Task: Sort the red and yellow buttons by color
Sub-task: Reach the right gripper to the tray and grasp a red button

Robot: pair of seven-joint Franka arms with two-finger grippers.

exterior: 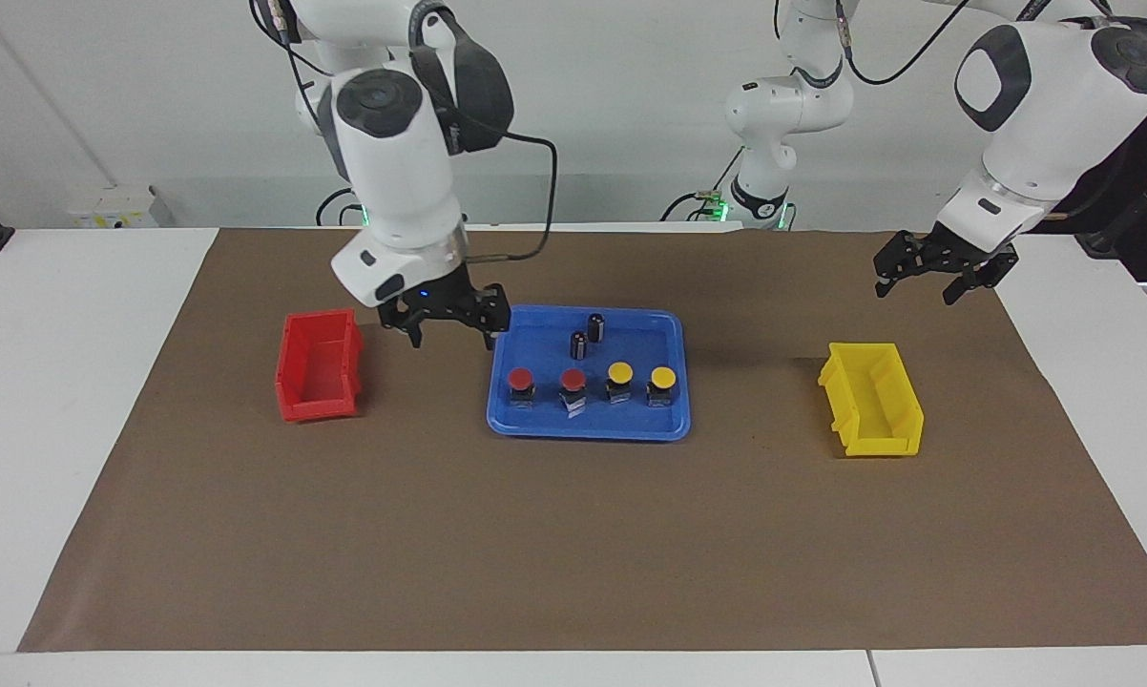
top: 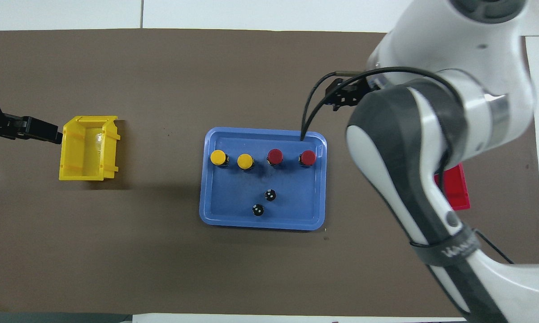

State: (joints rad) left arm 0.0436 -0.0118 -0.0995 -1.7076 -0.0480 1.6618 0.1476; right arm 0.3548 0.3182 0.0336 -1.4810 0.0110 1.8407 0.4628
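Note:
Two red buttons [exterior: 521, 382] [exterior: 573, 383] and two yellow buttons [exterior: 619, 374] [exterior: 662, 379] stand in a row in the blue tray [exterior: 588, 429]. In the overhead view the reds [top: 307, 158] [top: 275, 156] and yellows [top: 245, 161] [top: 218, 158] show in the same tray [top: 260, 224]. My right gripper [exterior: 452, 336] is open and empty, raised over the mat between the red bin [exterior: 318, 366] and the tray; it also shows in the overhead view [top: 341, 98]. My left gripper [exterior: 917, 289] is open and empty, raised beside the yellow bin [exterior: 871, 399].
Two small black cylinders [exterior: 595, 327] [exterior: 578, 343] stand in the tray, nearer to the robots than the buttons. The yellow bin [top: 88, 154] is empty. The red bin [top: 455, 190] is partly hidden by my right arm in the overhead view. Brown mat [exterior: 573, 544] covers the table.

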